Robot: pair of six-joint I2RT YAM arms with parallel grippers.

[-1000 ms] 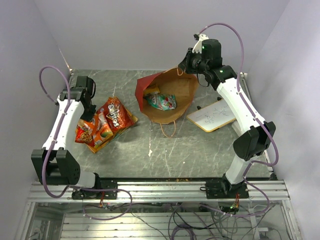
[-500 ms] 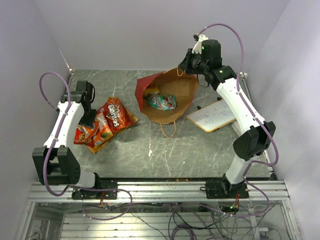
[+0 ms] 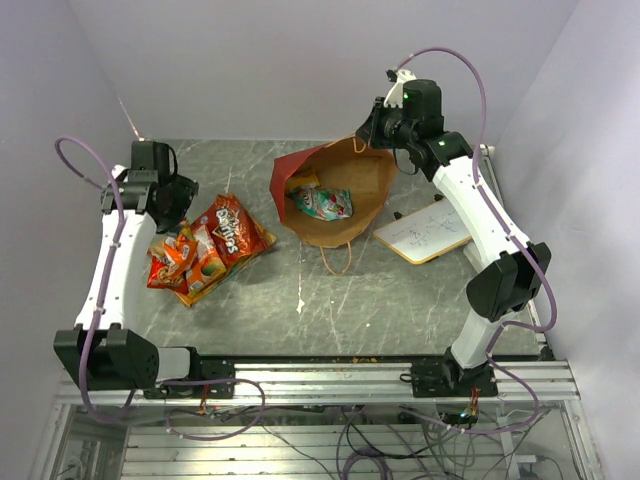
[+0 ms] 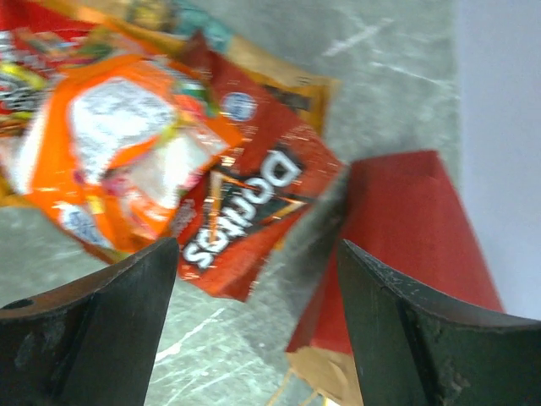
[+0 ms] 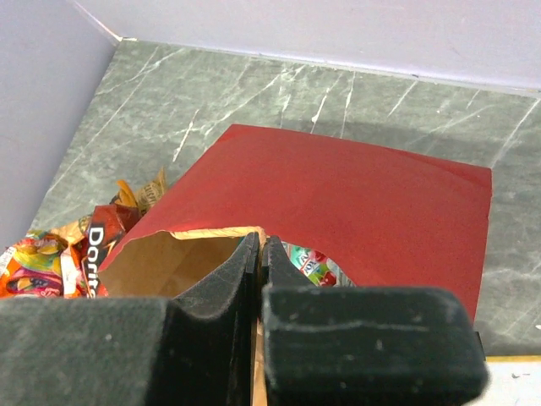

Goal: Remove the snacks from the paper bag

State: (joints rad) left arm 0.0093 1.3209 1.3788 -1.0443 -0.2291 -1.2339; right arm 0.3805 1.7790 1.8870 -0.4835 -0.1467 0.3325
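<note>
Left claw (image 4: 258,254) has its jaws apart and empty, hovering over the packets already out: Doritos bag (image 3: 230,228) and orange packets (image 3: 178,262) on the surface (image 3: 400,295), left of the paper bag (image 3: 340,228). Bag sits centre, mouth gaping up and toward the near edge, long axis roughly far-to-near. Teal-and-white packet (image 3: 322,203) is inside, long axis left-right, with a yellow packet (image 3: 303,183) beside it. Right claw (image 5: 259,249) is clamped on the bag's far rim, holding it open. Step looks like between picks. Next: left claw goes into the mouth, low and wide, for the teal packet.
</note>
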